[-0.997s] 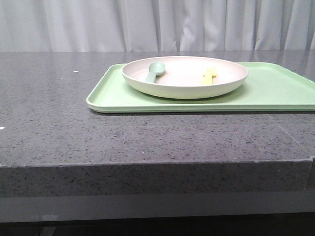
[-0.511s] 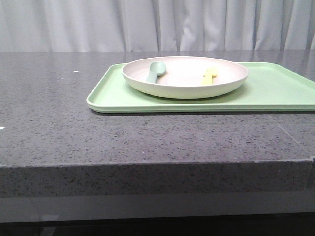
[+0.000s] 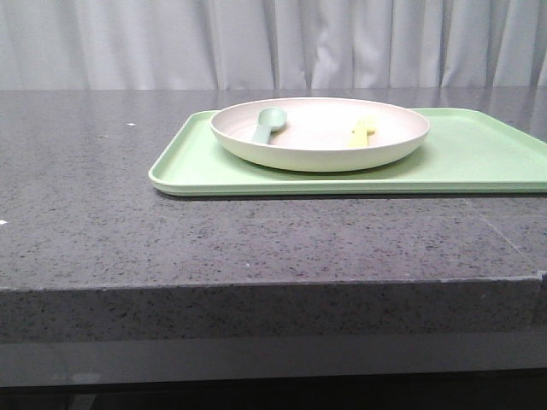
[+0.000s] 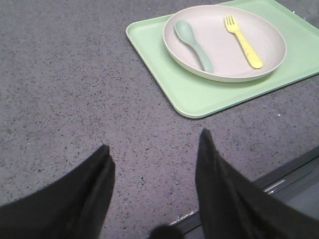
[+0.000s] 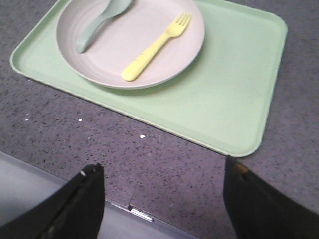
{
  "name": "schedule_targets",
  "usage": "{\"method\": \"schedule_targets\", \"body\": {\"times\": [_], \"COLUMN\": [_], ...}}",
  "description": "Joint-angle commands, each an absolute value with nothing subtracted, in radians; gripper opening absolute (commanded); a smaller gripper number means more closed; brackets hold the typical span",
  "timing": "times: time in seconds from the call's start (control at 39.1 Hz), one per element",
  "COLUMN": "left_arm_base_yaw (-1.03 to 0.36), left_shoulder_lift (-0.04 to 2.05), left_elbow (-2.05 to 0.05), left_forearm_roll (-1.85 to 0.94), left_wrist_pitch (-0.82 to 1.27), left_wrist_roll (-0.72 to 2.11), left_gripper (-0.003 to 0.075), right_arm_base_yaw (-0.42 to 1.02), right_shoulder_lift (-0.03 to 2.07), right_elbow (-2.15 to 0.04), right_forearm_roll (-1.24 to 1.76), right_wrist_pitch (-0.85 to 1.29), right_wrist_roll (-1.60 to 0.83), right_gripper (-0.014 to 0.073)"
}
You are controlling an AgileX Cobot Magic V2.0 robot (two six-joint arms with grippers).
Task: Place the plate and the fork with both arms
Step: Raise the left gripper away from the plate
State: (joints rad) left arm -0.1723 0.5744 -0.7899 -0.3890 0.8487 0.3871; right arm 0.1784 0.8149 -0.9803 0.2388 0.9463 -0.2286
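Note:
The off-white plate sits on the light-green tray, toward the tray's left end. The pale-yellow fork lies in the plate's right half, and a grey-green spoon lies in its left half. The left wrist view shows the plate, the fork and the spoon. The right wrist view shows the plate and the fork. My left gripper is open and empty above the table's front edge. My right gripper is open and empty, also near the front edge. Neither gripper shows in the front view.
The dark speckled stone table carries the tray at the back right. Its front edge drops off toward the camera. A grey curtain hangs behind.

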Motion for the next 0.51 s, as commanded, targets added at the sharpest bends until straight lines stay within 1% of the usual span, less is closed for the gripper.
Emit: {"method": "schedule_targets", "body": {"times": [0.0, 0.18, 0.31, 0.38, 0.49], "left_arm_base_yaw": [-0.169, -0.169, -0.169, -0.169, -0.169], "left_shoulder_lift": [0.578, 0.578, 0.578, 0.578, 0.578], "left_elbow": [-0.815, -0.815, -0.815, -0.815, -0.815], "left_forearm_roll": [-0.41, -0.41, -0.41, -0.41, -0.41], "left_wrist_pitch": [0.781, 0.781, 0.781, 0.781, 0.781], "left_wrist_roll": [0.388, 0.388, 0.388, 0.388, 0.388], "left_gripper": [0.0368, 0.0368, 0.0368, 0.0368, 0.0368], "right_arm_base_yaw": [0.215, 0.309, 0.366, 0.385, 0.387], "right_shoulder_lift": [0.882, 1.018, 1.119, 1.184, 1.286], "right_elbow": [-1.058, -1.164, -1.247, -1.301, -1.384], "right_forearm_roll": [0.263, 0.263, 0.262, 0.26, 0.234], "right_wrist_pitch": [0.913, 0.942, 0.952, 0.965, 1.004], "right_wrist_roll": [-0.253, -0.252, -0.236, -0.217, -0.135], "right_gripper": [0.0526, 0.0521, 0.0485, 0.0473, 0.046]}}
